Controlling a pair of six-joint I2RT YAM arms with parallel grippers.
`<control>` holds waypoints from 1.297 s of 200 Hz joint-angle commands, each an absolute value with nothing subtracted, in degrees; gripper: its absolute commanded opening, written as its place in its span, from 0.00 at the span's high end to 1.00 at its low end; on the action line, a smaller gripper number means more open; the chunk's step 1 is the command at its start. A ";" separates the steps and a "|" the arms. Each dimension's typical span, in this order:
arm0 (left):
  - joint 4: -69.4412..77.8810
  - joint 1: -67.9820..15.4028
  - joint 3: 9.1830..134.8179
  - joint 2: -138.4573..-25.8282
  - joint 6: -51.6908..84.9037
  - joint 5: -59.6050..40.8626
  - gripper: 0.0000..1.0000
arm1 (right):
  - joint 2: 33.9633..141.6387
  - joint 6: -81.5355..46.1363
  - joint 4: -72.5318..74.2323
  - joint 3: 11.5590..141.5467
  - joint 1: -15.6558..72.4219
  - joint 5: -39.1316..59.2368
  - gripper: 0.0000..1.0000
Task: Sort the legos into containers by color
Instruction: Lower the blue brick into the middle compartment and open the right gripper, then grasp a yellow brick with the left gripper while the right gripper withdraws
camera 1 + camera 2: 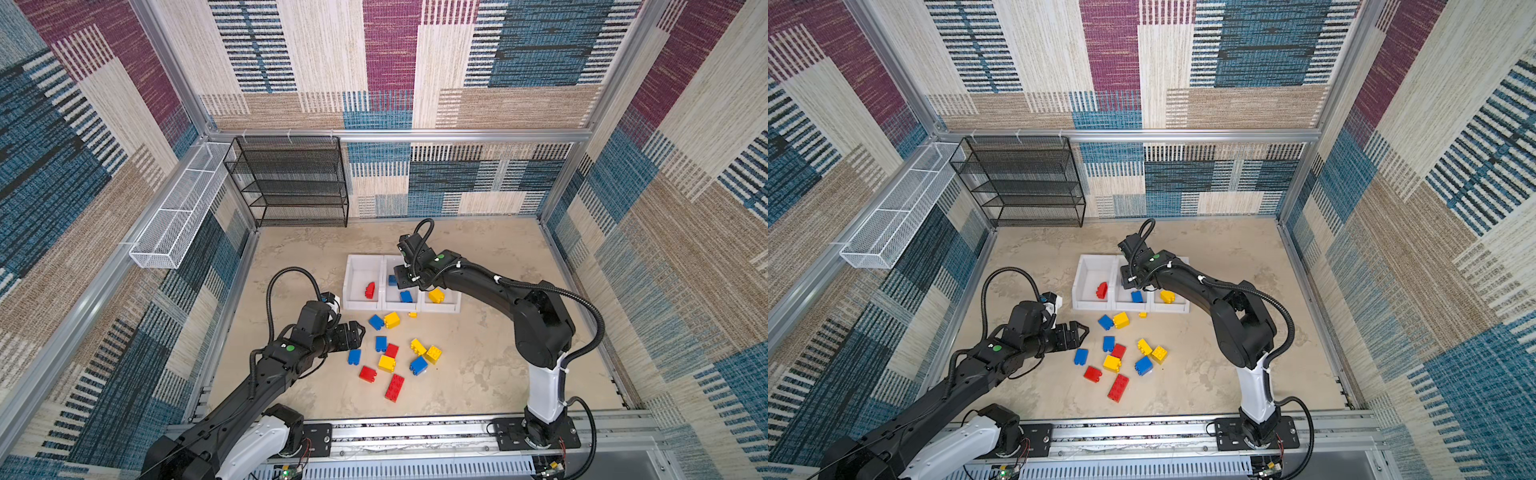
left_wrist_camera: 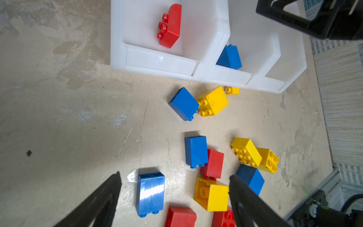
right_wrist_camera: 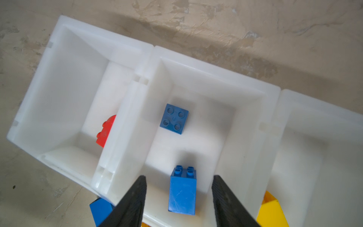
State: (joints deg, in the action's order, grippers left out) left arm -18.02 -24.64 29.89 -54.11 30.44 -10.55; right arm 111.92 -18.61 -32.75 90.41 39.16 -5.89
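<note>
Glossy studded loose bricks [image 1: 387,363] in red, blue and yellow lie on the desk [image 1: 478,374], just nearer than three white bins [image 1: 361,306]. The left bin holds one red brick [image 1: 369,290], the middle two blue bricks [image 1: 406,296], the right one yellow brick [image 1: 436,296]. The left fingers [image 2: 110,192] and right fingers [image 3: 135,196] stand apart.

Both top views look steeply down from high above the near edge, side by side, covering the whole table [image 1: 498,241] and the far wall [image 1: 457,178]. The left wrist camera hangs close over the loose bricks [image 2: 196,151]. The right wrist camera looks closely down into the white bins [image 3: 196,64], which every view shares.
</note>
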 commanded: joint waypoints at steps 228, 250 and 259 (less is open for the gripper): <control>-22.96 -49.78 42.75 -81.30 27.90 -3.78 0.28 | 78.31 -30.15 -29.37 57.76 34.46 -10.46 0.40; -24.16 -51.04 44.68 -84.43 27.20 -3.16 0.31 | 77.85 -30.15 -29.53 57.23 34.40 -10.46 0.39; -24.33 -51.58 45.29 -85.57 27.07 -3.01 0.34 | 77.62 -30.15 -29.59 57.00 34.38 -10.46 0.39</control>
